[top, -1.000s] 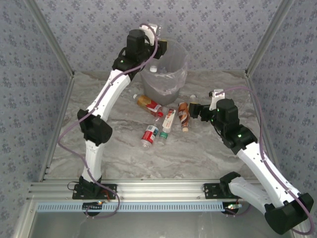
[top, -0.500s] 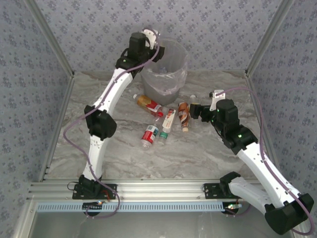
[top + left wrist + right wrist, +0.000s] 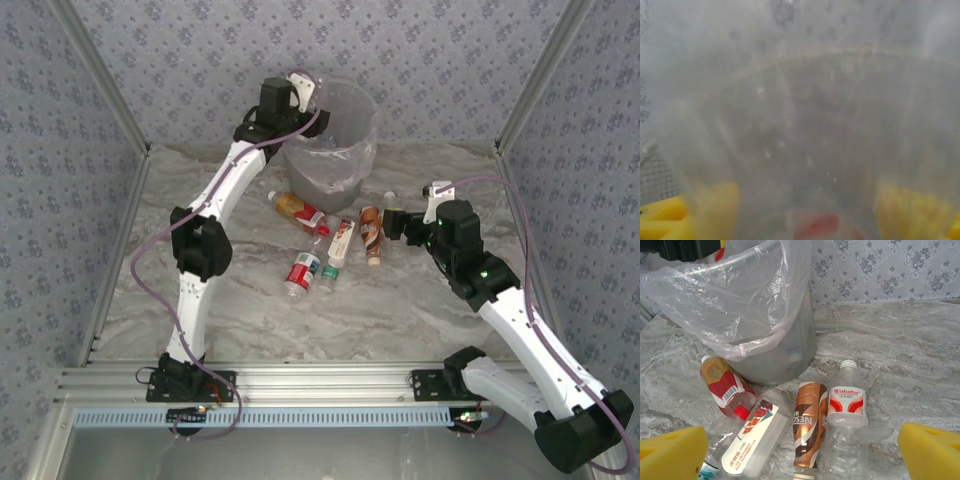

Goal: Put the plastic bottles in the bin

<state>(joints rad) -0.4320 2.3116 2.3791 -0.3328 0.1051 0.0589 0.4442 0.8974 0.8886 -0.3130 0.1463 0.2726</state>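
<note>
Left gripper [image 3: 303,88] at bin [image 3: 335,175] rim. Pads [image 3: 665,220] apart, blurred behind bag [image 3: 715,295]; red blur [image 3: 820,225] low between them, cannot tell what.
Right gripper [image 3: 392,222] high over table [image 3: 400,310], pads wide apart, nothing held.
4 bottles lie before it, near bin: orange-label bottle [image 3: 720,382], white-label bottle [image 3: 757,435], brown bottle [image 3: 809,422], clear bottle [image 3: 846,407].
2 more nearer arms: red-label bottle [image 3: 302,270], green-cap bottle [image 3: 328,276].
</note>
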